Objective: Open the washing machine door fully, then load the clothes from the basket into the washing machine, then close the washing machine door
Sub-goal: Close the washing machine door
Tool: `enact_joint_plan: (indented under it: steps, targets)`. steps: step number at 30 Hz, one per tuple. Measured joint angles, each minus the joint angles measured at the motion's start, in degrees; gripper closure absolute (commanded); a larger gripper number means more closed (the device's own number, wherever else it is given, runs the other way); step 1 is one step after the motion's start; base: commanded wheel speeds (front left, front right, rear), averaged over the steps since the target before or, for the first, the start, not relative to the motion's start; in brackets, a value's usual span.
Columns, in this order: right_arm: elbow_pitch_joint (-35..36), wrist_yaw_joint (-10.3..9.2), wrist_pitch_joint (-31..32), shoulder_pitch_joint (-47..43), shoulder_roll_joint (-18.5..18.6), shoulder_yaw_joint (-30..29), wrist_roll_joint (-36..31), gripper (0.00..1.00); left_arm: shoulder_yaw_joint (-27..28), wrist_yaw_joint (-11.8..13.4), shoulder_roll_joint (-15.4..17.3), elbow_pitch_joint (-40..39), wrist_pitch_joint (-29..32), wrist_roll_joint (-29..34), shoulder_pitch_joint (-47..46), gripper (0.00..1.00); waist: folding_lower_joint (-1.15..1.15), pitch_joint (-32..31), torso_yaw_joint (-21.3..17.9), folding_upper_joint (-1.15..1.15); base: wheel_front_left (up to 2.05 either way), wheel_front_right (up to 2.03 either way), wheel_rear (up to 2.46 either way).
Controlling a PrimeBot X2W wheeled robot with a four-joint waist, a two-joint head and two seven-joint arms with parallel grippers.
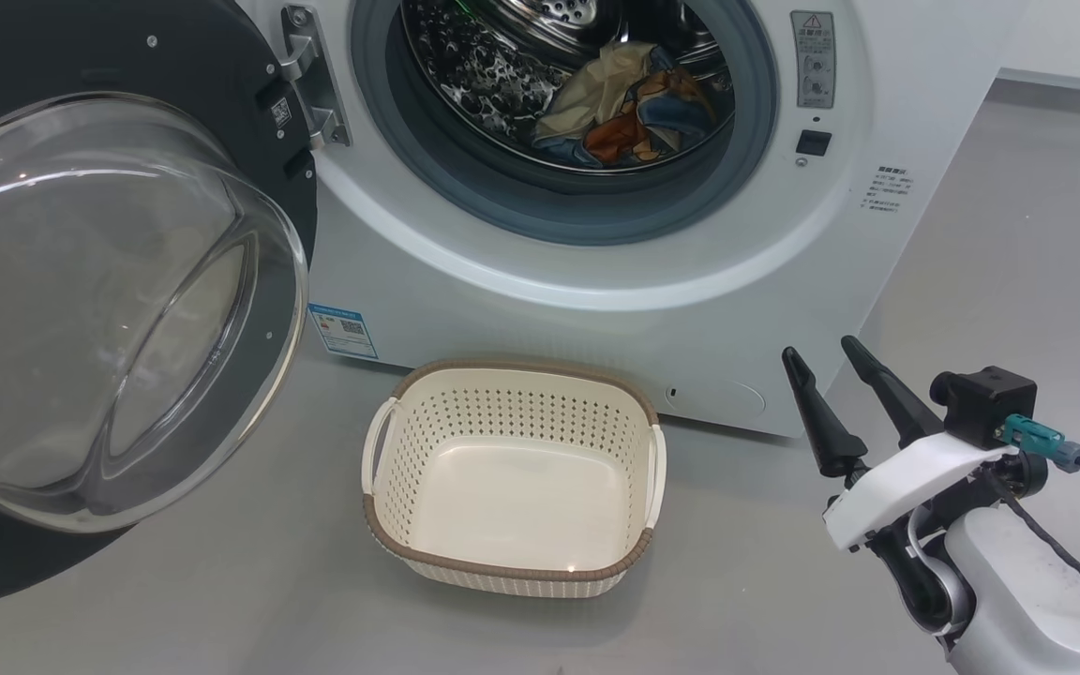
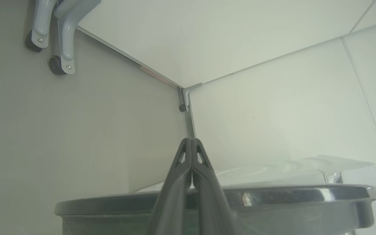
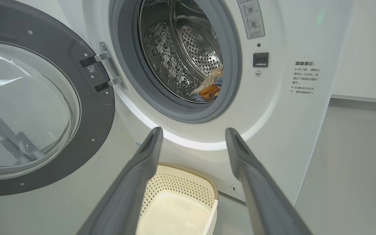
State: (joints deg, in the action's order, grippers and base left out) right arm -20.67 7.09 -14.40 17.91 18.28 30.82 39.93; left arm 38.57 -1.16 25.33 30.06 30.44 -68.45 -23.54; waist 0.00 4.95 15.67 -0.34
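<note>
Washing machine (image 1: pixel 596 300): white front-loader, opening uncovered. Washing machine door (image 1: pixel 109 309): standing wide open on the hinge at the left of the opening, glass bowl bulging outward. Clothes (image 1: pixel 629 108): crumpled heap of blue, orange and cream, low in the steel drum; the head view shows the whole heap, the right wrist view just its edge past the grey gasket. Basket (image 1: pixel 502 408): on the floor before the machine, below the opening, its pale bottom in full view. Right gripper (image 1: pixel 819 349): lower right, jaws spread wide, holding nothing; its wrist view frames drum and basket between the fingers. Left gripper (image 2: pixel 191 141): fingers pressed together with nothing between them, seen in its wrist view just above the door's glossy black rim (image 2: pixel 273 194), before a wall corner; two grey caster feet (image 2: pixel 57 49) at upper left.
</note>
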Motion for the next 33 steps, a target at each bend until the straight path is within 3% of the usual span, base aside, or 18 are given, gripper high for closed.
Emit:
enact_joint_plan:
  steps: [15,22,26,33]
  targets:
    - [-0.1,0.00,0.0,0.2,0.7,-0.6,0.0,0.00,-0.2,-0.8,0.2,2.3,-2.1,0.0,-1.4,1.00,0.00,1.3,-2.1,0.00,0.00,0.00,0.00]
    - [-0.5,0.00,0.0,0.2,0.8,-1.9,0.5,0.00,-2.4,-1.3,1.0,3.1,4.0,-1.5,-1.5,1.00,0.00,0.9,-1.9,0.00,0.00,0.00,0.00]
    - [-0.5,0.00,0.0,0.1,1.1,-2.5,0.5,0.00,-5.5,-1.8,-1.2,3.3,10.0,-3.7,-1.5,1.00,0.00,0.3,-0.9,0.00,0.00,0.00,0.00]
    - [-0.5,0.00,0.0,0.0,0.7,-2.2,0.5,0.00,-7.3,-2.3,-1.3,1.6,17.4,-5.9,-1.3,1.00,0.00,-0.6,0.6,0.00,0.00,0.00,0.00]
